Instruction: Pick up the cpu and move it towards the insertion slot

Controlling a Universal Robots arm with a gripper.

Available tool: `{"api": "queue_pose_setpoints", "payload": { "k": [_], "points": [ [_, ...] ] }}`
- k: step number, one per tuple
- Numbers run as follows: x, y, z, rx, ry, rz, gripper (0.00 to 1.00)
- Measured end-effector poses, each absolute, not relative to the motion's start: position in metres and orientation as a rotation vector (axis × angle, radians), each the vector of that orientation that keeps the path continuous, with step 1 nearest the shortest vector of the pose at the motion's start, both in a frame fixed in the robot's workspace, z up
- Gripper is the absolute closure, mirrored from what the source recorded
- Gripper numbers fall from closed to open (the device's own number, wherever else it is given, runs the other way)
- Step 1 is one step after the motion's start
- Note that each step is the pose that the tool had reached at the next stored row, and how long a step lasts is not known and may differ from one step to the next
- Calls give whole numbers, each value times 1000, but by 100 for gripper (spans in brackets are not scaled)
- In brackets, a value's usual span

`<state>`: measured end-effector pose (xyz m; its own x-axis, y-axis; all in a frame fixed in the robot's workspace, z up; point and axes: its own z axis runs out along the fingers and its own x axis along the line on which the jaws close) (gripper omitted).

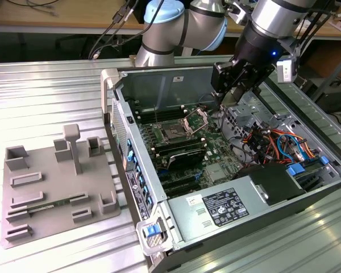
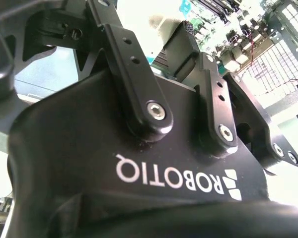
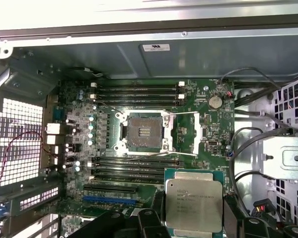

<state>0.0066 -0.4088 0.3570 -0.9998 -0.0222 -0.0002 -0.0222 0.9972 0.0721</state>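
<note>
The cpu (image 3: 193,200), a flat square chip with a silvery top and green rim, hangs above the green board in the first wrist view, a little off from the insertion slot (image 3: 141,131). The slot has a dark centre and its silver bracket stands folded open. In the exterior view my gripper (image 1: 223,95) hovers inside the open computer case, up and toward the exterior view's right of the insertion slot (image 1: 175,133). The second wrist view shows my black fingers (image 2: 181,47) drawn together on a pale edge, so I am shut on the cpu.
Black memory slots (image 3: 136,90) run along both sides of the socket. Coloured cables (image 1: 278,142) and a drive cage fill the case at the exterior view's right. A grey power supply (image 1: 224,205) sits near the front. A grey plastic tray (image 1: 57,182) with raised blocks lies outside the case.
</note>
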Motion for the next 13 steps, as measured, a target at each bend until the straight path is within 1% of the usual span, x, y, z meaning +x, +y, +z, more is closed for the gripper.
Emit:
{"api": "queue_pose_setpoints", "payload": {
  "k": [13],
  "points": [
    [7, -409, 351, 35, -3139, -113, 45]
  ]
}}
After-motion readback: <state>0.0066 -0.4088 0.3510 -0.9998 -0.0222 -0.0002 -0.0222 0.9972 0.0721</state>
